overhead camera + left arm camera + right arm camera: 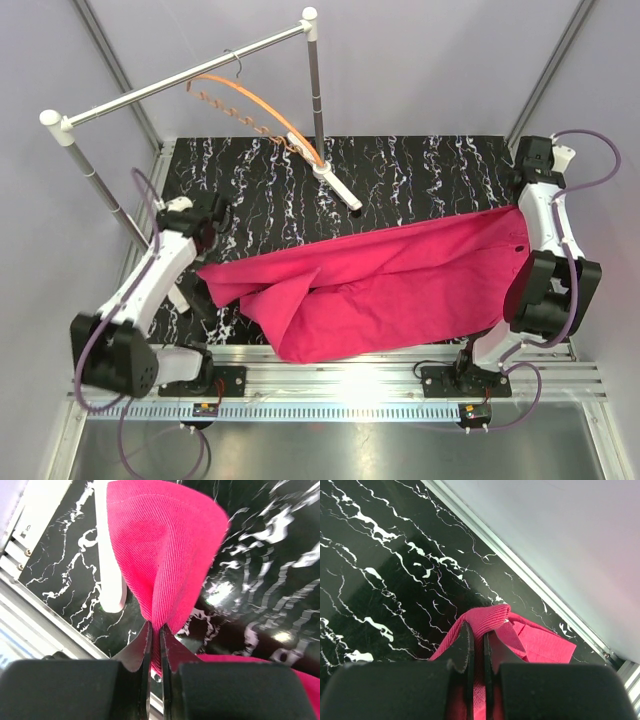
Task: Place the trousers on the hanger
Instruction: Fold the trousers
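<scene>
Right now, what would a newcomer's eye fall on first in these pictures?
The bright pink trousers, spread across the black marbled table, with the left gripper shut on one end and the right gripper shut on the other. Next, the orange hanger, hanging from the silver rail at the back left, apart from the cloth.

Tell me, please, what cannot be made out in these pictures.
1. Top view: the right arm covers the right hand's grip on the trousers.
2. Top view: the hanger's hook is too small to show how it sits on the rail.
3. Left wrist view: the white object behind the trousers is blurred and half hidden.
4. Wrist views: the hanger is out of frame.
</scene>
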`<state>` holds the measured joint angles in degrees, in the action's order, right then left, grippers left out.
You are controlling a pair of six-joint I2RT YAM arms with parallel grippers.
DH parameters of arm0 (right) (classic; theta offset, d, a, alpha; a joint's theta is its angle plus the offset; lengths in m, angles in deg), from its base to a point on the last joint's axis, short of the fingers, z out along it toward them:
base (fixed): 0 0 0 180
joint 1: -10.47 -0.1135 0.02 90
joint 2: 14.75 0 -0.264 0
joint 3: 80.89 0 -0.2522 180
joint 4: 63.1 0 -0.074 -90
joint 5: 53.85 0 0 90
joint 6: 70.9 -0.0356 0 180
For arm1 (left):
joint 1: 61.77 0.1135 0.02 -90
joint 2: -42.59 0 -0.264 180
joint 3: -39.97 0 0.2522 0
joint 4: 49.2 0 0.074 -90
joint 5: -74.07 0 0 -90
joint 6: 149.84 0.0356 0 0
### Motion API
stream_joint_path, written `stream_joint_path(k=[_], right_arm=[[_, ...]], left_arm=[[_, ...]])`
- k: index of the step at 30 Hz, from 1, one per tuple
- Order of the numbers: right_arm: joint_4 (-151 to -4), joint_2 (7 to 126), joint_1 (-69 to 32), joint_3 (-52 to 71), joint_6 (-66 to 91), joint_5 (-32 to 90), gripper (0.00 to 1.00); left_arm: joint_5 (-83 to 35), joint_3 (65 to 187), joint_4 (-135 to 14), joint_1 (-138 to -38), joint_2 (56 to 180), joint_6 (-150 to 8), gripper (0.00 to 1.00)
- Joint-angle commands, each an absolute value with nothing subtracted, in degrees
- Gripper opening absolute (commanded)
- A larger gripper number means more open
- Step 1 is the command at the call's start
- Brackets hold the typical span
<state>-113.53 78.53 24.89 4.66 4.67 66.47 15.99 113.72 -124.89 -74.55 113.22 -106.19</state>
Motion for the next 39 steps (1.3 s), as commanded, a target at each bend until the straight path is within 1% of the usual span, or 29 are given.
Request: stream_joint_path(k=[1,2,4,5,9,10,11,13,14,15,16,17,18,21,22,23,27,28,30,31,33,35,36,39], right_arm=[[-110.3,80.8,25.2,2.3,4.2,69.0,0.0],[-110.1,81.3,25.3,1.9,4.2,69.1,0.0],[-109.7,83.2,25.3,1.3,4.1,69.3,0.0],[-109.7,84.4,25.2,0.6,4.2,69.5,0.0],[-109.1,86.8,25.3,-0.7,4.5,70.6,0.0],[-108.5,87.1,25.2,-0.8,4.6,70.9,0.0],[-108.2,88.0,25.2,-1.1,4.7,71.0,0.0],[-107.5,89.0,25.2,-1.7,4.7,71.0,0.0],[-107.6,90.2,25.3,-2.4,4.5,71.2,0.0],[-107.5,90.7,25.3,-2.6,4.4,71.5,0.0],[-107.5,91.2,25.3,-2.8,4.3,71.7,0.0],[-107.3,91.9,25.3,-2.9,4.3,71.8,0.0],[-107.0,91.9,25.3,-2.8,4.0,72.2,0.0],[-105.8,91.2,25.3,-2.4,3.9,73.1,0.0],[-105.8,91.0,25.3,-2.2,3.9,73.5,0.02],[-105.7,89.9,25.3,-1.9,3.9,74.6,0.04],[-104.6,85.8,25.3,0.0,4.2,76.4,0.06],[-104.6,84.4,25.3,0.4,4.2,76.3,0.08],[-105.8,83.3,25.3,0.4,4.0,76.5,0.08],[-106.0,81.9,25.3,0.7,3.8,76.8,0.11],[-106.7,80.9,25.3,0.9,4.1,77.1,0.25],[-107.4,79.4,25.3,0.9,4.0,77.4,0.93],[-108.7,78.9,25.3,0.7,3.6,77.5,0.99],[-109.7,75.9,25.3,1.5,3.5,77.5,1.0]], left_arm=[[17.6,117.2,-122.6,-74.3,122.8,-101.8,0.08],[17.6,118.2,-122.1,-74.3,128.2,-101.7,0.08],[17.7,122.5,-121.9,-74.3,133.7,-101.3,0.07],[18.2,124.2,-121.9,-74.4,138.3,-101.3,0.07],[17.7,133.6,-122.2,-75.6,146.6,-100.5,0.09],[18.4,135.1,-122.6,-75.7,149.2,-100.4,0.1],[18.9,136.4,-122.9,-75.7,150.2,-101.0,0.13],[19.2,139.5,-123.0,-75.8,152.8,-100.7,0.15],[19.1,140.6,-122.6,-75.8,153.1,-100.6,0.22],[18.8,141.0,-121.6,-76.0,153.4,-100.5,0.42],[19.9,141.1,-121.3,-76.2,153.0,-100.5,0.64],[21.1,141.1,-121.1,-76.8,152.5,-101.2,0.83],[22.2,140.6,-120.3,-77.1,151.9,-101.4,0.99],[25.0,137.1,-116.9,-77.9,146.6,-101.9,0.99],[26.8,135.7,-115.8,-78.3,142.6,-102.2,0.99],[27.3,132.1,-114.4,-78.9,140.2,-102.6,0.99],[24.9,121.1,-102.7,-79.2,127.4,-101.4,0.99],[24.9,119.5,-101.6,-79.3,126.5,-101.5,0.99],[24.7,117.0,-101.6,-79.3,126.3,-101.7,0.99],[23.9,116.6,-101.6,-79.3,126.5,-102.1,0.99],[21.6,115.0,-100.2,-79.3,126.9,-101.9,0.99],[17.5,113.8,-98.7,-79.4,127.4,-101.5,0.99],[16.3,113.4,-98.1,-79.6,127.7,-101.3,0.99],[12.4,111.1,-95.5,-81.4,126.1,-101.3,0.99]])
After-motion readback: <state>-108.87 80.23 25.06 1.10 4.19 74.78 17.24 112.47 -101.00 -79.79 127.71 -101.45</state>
